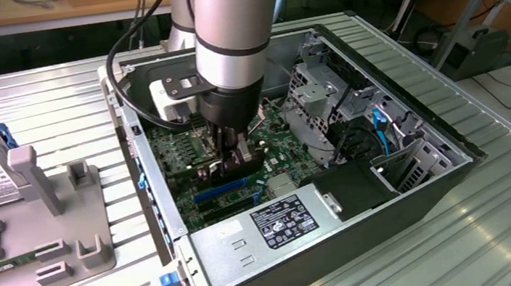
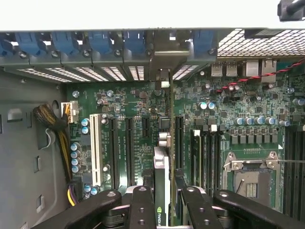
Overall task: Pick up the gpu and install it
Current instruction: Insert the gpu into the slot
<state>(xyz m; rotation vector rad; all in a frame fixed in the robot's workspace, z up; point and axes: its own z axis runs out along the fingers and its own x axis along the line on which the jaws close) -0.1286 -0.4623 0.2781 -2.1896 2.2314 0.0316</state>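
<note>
On the ribbed metal surface (image 1: 38,118) sits the open computer case (image 1: 395,67); my jaws grip the gpu (image 2: 160,186) edge-on, its long axis parallel to the expansion slots (image 2: 128,148) beneath.

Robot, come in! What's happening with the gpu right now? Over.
Gripper shut on gpu. Held on edge inside computer case, over motherboard. Nothing seen blocking it.

The gpu (image 2: 161,186) stands edge-on above the motherboard (image 2: 133,124).
</note>
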